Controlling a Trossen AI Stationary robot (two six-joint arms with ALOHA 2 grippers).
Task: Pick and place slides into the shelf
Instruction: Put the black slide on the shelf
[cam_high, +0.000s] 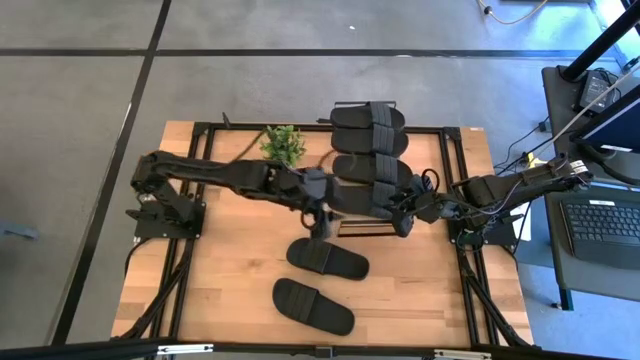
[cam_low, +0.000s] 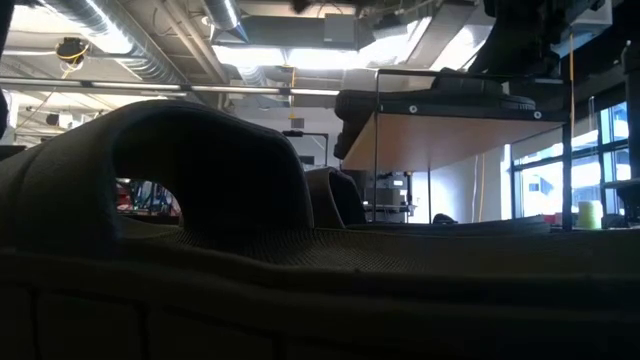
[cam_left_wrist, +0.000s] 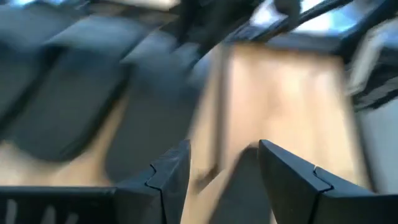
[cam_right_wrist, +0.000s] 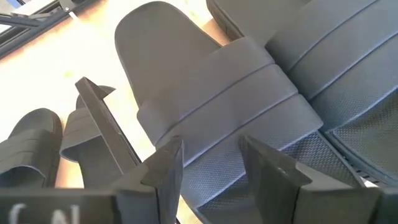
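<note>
1. Left end effector (cam_high: 322, 222) – fingers apart, empty, at shelf (cam_high: 452, 140) front.
2. Right end effector (cam_high: 405, 212) – parted, over shelved slide (cam_high: 372, 170).
3. 2 slides (cam_high: 327, 259) on tabletop (cam_high: 230, 290).
4. Risk – arms crowd; a nudge could unseat shelved slides.

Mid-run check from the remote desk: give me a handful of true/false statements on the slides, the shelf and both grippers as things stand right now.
1. Two slides lie loose on the table, nearer the front edge than the shelf. True.
2. The left gripper is clamped on a slide. False: its fingers stand apart with nothing between them.
3. A small green plant stands beside the shelf. True.
4. The right gripper hangs over bare table. False: it is open just above the ribbed strap of a slide.
5. The top of the shelf holds no slides. False: at least two lie there.
</note>
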